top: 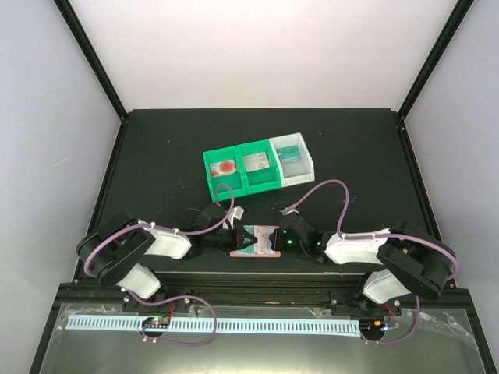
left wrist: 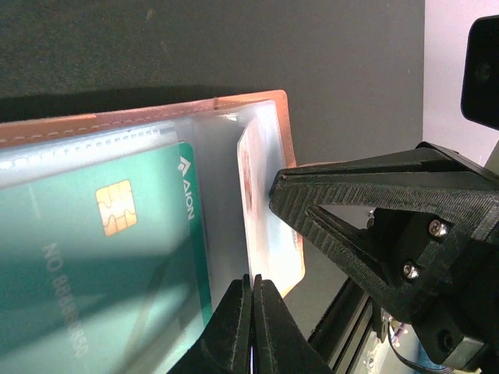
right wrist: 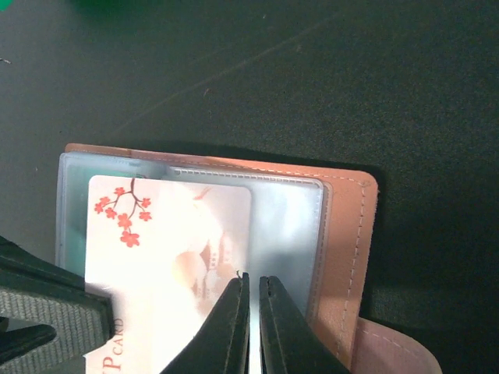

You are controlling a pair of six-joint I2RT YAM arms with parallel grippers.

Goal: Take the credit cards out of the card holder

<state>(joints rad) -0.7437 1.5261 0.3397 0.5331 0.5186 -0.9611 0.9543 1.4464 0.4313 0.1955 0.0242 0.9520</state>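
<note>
The open card holder (right wrist: pixel 351 234) is pinched by the right hand; a white blossom card (right wrist: pixel 171 249) is gripped by the left hand.

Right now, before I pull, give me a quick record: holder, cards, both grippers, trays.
card holder: open, pockets facing up
teal card: inside a clear pocket, chip showing
blossom card: seems partly out of its pocket
left gripper: jaws shut on the blossom card
right gripper: jaws shut on the holder's right side
trays: two green, one white, behind the holder, something in each
</note>
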